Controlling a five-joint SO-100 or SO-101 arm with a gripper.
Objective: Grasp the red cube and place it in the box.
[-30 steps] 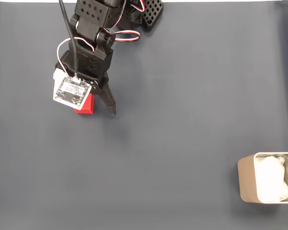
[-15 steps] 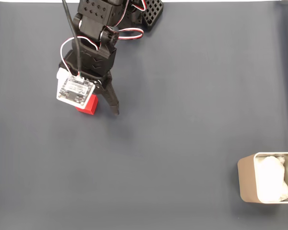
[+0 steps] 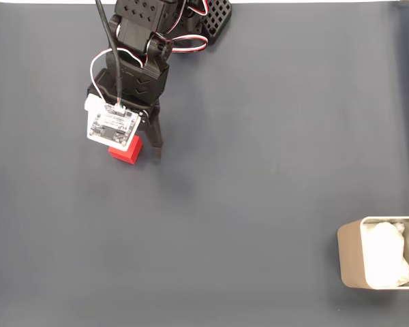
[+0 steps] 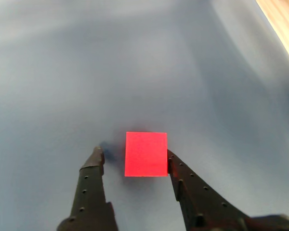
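The red cube (image 4: 145, 154) was bracketed on the table (image 3: 259, 170) by the open claw (image 4: 133, 156), one finger touching it.

Cube (image 4: 145, 154) between pincer (image 4: 133, 155) fingers (box (image 3: 349, 262) far right).

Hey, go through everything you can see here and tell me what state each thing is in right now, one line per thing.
red cube: resting on the mat, between the fingers, right finger against its side, a gap to the left finger.
gripper: open, lowered around the cube, not yet clamped.
box: upright at the lower right edge of the fixed view, open, white lining inside, no cube in it.
mat: flat, dark blue-grey.
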